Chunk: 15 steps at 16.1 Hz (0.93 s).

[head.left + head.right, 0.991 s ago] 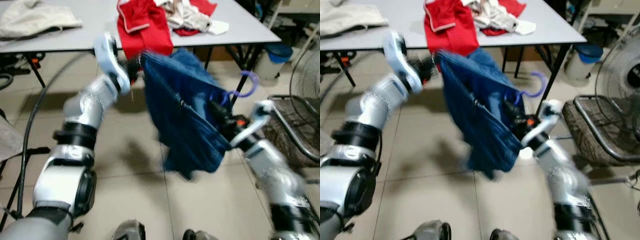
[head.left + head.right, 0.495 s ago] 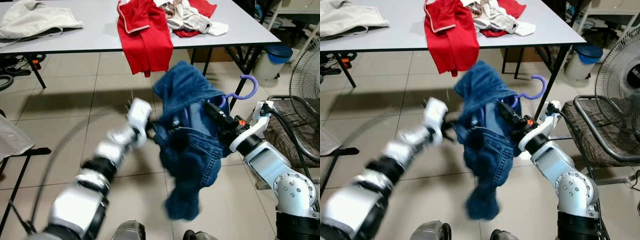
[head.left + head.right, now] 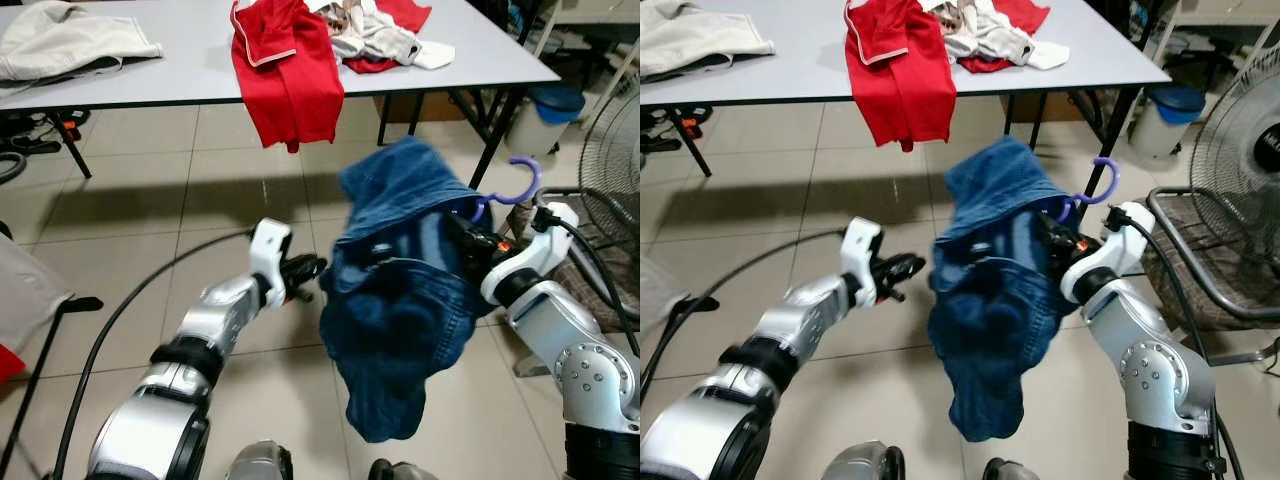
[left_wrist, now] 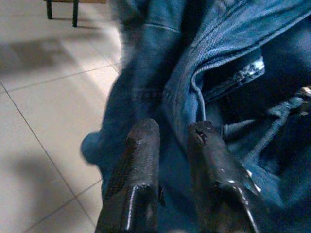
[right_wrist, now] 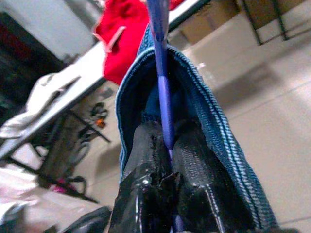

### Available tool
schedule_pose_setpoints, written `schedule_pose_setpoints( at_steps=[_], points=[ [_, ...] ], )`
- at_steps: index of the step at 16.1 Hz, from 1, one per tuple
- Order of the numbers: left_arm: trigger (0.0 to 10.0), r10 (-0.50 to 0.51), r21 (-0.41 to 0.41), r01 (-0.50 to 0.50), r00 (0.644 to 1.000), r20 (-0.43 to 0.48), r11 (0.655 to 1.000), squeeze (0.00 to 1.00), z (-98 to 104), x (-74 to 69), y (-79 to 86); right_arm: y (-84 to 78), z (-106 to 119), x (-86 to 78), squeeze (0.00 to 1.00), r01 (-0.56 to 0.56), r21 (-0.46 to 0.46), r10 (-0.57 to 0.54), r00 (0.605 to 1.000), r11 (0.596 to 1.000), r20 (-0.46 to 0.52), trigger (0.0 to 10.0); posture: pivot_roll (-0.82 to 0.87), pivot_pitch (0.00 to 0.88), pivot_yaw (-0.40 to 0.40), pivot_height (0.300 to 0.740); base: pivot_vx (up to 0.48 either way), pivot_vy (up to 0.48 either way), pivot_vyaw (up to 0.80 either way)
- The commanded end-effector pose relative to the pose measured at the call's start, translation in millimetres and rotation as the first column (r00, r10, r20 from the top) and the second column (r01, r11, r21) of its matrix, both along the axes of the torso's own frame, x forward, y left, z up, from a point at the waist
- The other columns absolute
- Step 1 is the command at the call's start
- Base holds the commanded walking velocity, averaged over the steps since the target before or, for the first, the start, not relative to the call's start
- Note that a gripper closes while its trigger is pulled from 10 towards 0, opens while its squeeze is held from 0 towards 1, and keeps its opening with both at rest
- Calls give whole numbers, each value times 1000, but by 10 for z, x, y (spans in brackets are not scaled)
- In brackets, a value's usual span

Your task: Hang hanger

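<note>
We see the right tool (image 5: 167, 145) in the middle right of the head views, pressed together on the thin purple hanger (image 5: 163, 73). In its wrist view the purple bar runs straight between the two black fingers (image 5: 146, 160), which pinch it from both sides. The hook of the hanger (image 3: 515, 180) sticks out in the right part of the left eye picture, above the right arm.

A blue denim garment (image 3: 400, 310) is draped over the hanger and hangs down in the centre of the frame, above the tiled floor (image 3: 130, 230). Its lower end reaches toward the bottom of the picture and does not seem to touch the floor.

The left tool (image 3: 305, 272) is at the centre left, just beside the left edge of the denim. In the left wrist view its two fingers (image 4: 141, 165) are slightly spread, with a narrow gap between them, and nothing is pinched there. The denim lies close behind the fingertips; we cannot tell if they touch it.

At the top of the frame stands a grey tabletop (image 3: 180, 60). A red garment (image 3: 290, 70) hangs over its front edge, a pile of mixed clothes (image 3: 385, 35) lies to the right of it, and a beige cloth (image 3: 70, 40) lies in the upper left corner. A fan (image 3: 1240, 140) stands at the right edge.
</note>
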<state>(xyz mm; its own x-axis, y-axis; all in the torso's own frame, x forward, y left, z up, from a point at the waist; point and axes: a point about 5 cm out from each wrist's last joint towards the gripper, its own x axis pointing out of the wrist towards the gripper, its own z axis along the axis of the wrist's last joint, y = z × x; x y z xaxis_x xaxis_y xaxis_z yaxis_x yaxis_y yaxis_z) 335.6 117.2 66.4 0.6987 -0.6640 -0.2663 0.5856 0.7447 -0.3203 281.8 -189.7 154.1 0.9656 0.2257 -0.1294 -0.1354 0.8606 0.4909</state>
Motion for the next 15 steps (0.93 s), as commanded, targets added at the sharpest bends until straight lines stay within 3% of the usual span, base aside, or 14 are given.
schedule_pose_setpoints(
  at_steps=[1,2,4,5,6,7,8,10,13,15],
  points=[
    [10000,9,-79,-6,999,37,997,1000,121,39,9,-109,7,5,0,57,-54,-57,998,997,7,0,-20,71,38,740,0,0,0],
    [10000,11,-138,-5,999,48,990,1000,164,37,9,-149,-40,8,0,71,-84,-72,997,994,-9,0,-9,76,31,740,0,0,0],
    [10000,27,-138,-11,993,114,990,1000,234,27,-5,-149,-146,12,0,66,-155,-72,997,986,-32,0,-12,83,28,740,0,0,0],
    [10000,143,-49,-137,980,141,989,753,207,18,25,-185,-318,-35,0,82,-244,-93,995,966,-36,0,-4,82,33,740,0,0,0],
    [10000,183,-15,-185,956,230,983,0,216,-53,75,-231,-454,-103,0,116,-296,-136,990,948,-47,1020,-2,76,40,740,0,0,0],
    [10000,217,52,-237,942,258,970,0,162,-133,142,-256,-614,-180,0,129,-337,-175,978,933,-110,10000,-1,70,48,740,0,0,0],
    [10000,245,122,-296,916,318,947,0,109,-236,204,-279,-715,-269,0,147,-358,-203,971,922,-126,10000,-4,66,53,740,0,0,0],
    [10000,243,194,-314,916,319,929,0,-77,-480,292,-298,-833,-428,0,181,-432,-242,966,884,-90,10000,-15,56,62,740,0,0,0],
    [10000,319,174,-372,909,269,912,0,-328,-718,435,-276,-1081,-586,0,118,-544,-198,976,831,-90,10000,-27,40,64,740,0,0,0],
    [10000,375,191,-428,890,259,883,0,-353,-708,462,-264,-1165,-605,0,106,-476,-179,977,873,-111,10000,-14,30,55,740,276,0,0]
  ],
)
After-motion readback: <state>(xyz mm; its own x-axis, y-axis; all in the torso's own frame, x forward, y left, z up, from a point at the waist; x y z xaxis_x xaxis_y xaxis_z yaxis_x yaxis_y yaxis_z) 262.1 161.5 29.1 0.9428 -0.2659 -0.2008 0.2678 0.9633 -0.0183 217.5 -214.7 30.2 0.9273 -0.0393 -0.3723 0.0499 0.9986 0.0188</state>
